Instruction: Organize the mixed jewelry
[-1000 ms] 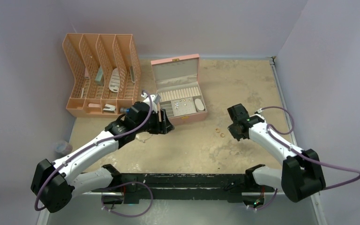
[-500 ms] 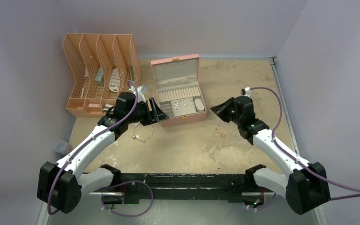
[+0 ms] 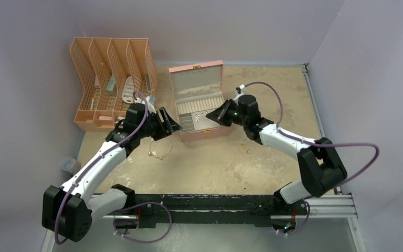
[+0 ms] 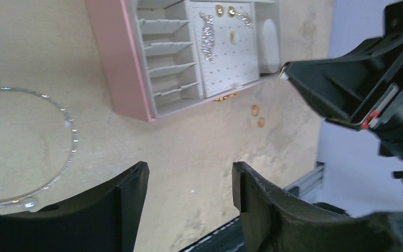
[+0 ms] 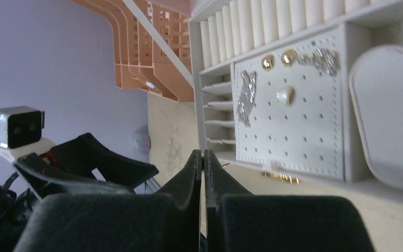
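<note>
The thin silver loop (image 3: 160,150) lies on the table left of the pink jewelry box (image 3: 210,132); in the left wrist view the loop (image 4: 73,139) shows at the left edge. Two tiny gold rings (image 3: 248,150) lie right of the box, also seen in the left wrist view (image 4: 258,115). My left gripper (image 3: 172,126) is open and empty, above the table between loop and box (image 4: 189,173). My right gripper (image 3: 210,116) is shut over the box's earring board (image 5: 294,126). A tiny earring speck shows at its tip (image 4: 282,76), with a thin pin beside the pads (image 5: 225,164).
An orange four-slot file organizer (image 3: 113,84) stands at the back left with a few items in it. Several earrings are pinned on the box's board (image 4: 210,37). A small round object (image 3: 69,166) lies by the left wall. The rail (image 3: 215,202) runs along the near edge.
My right arm swung left from beside the gold rings to over the jewelry box, jaws shut. My left gripper shifted a little toward the back and left, uncovering more of the silver loop.
</note>
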`<state>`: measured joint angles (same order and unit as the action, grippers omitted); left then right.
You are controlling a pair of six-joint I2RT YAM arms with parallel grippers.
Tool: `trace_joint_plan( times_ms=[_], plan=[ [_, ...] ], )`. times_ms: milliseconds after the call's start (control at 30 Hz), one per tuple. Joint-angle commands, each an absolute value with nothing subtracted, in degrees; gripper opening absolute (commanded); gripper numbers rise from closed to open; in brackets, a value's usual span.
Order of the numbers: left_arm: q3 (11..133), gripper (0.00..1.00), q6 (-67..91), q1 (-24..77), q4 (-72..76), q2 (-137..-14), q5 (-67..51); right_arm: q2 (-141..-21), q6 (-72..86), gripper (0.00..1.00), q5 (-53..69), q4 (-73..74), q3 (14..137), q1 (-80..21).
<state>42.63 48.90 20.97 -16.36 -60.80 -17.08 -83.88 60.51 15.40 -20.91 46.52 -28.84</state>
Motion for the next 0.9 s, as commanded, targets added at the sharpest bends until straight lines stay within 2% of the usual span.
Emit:
trace_joint_plan(
  times_ms=[0, 133, 367, 867],
  plan=[
    [50.4, 0.60, 38.9, 19.3, -21.1, -62.1, -16.0, -89.8, 61.3, 0.00, 19.1, -22.8, 53.8, -29.2],
    [58.5, 0.60, 31.3, 19.2, -28.6, -65.1, -10.2, -94.3, 60.9, 0.00, 19.2, -20.0, 57.7, -29.6],
    [55.0, 0.60, 30.9, 19.1, -26.7, -63.7, -9.8, -99.7, 62.4, 0.00, 19.9, -20.8, 58.3, -29.6],
    [54.5, 0.60, 31.1, 19.0, -26.8, -63.4, -8.3, -100.7, 61.0, 0.00, 16.9, -24.6, 58.3, -29.7]
  ],
)
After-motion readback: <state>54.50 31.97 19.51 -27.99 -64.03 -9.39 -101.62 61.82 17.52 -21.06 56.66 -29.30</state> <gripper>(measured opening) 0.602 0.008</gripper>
